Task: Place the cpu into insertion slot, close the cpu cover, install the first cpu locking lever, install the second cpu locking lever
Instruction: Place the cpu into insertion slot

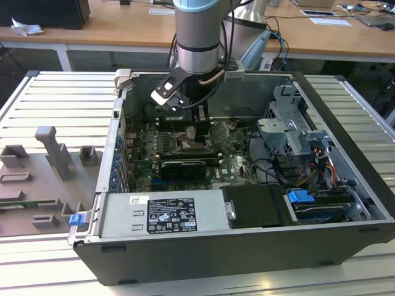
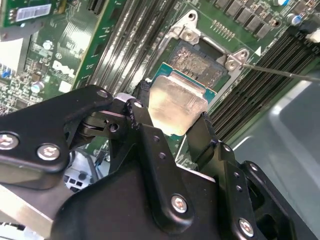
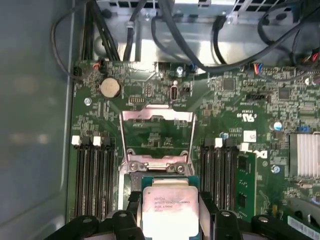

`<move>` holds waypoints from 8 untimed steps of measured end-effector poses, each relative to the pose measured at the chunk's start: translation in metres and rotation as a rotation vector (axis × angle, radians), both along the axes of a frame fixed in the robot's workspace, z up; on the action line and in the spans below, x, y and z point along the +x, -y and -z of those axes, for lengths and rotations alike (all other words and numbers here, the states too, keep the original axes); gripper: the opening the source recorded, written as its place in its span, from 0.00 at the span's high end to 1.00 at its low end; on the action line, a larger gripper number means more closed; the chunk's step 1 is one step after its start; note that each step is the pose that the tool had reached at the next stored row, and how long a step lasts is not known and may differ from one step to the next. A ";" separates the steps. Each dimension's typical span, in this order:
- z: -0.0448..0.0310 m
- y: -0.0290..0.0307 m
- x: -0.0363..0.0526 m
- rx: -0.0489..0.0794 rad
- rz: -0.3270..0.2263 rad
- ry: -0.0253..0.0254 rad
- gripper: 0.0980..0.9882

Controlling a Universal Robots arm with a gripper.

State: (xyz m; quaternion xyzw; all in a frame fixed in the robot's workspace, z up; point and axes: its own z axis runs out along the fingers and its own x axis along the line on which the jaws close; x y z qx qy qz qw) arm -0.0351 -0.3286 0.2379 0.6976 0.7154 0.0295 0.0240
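Pinching the cpu (image 2: pixel 176 102) by two opposite edges, the gripper (image 2: pixel 171 116) is narrowed tight onto it, low inside the computer case (image 1: pixel 203 262). The chip hangs over the insertion slot (image 2: pixel 200 62); contact unclear. Beyond it the cpu cover (image 3: pixel 157 115) stands flipped open. The memory slots (image 3: pixel 92 175) flank both sides, and cables (image 3: pixel 167 30) run past the board's far edge.

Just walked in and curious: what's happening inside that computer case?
A robot arm reaches into the open computer case. Its gripper has its jaws shut on the cpu, holding it right at the insertion slot. The cpu cover stands open, not yet closed.
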 end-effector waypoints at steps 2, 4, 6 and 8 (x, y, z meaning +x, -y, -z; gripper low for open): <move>0.0011 -0.0011 -0.0018 0.000 0.000 -0.0120 0.51; 0.0049 -0.0034 -0.0019 0.000 -0.001 -0.0148 0.51; 0.0106 -0.0044 -0.0021 0.000 -0.009 -0.0148 0.51; 0.0166 -0.0049 -0.0050 0.000 -0.009 -0.0149 0.51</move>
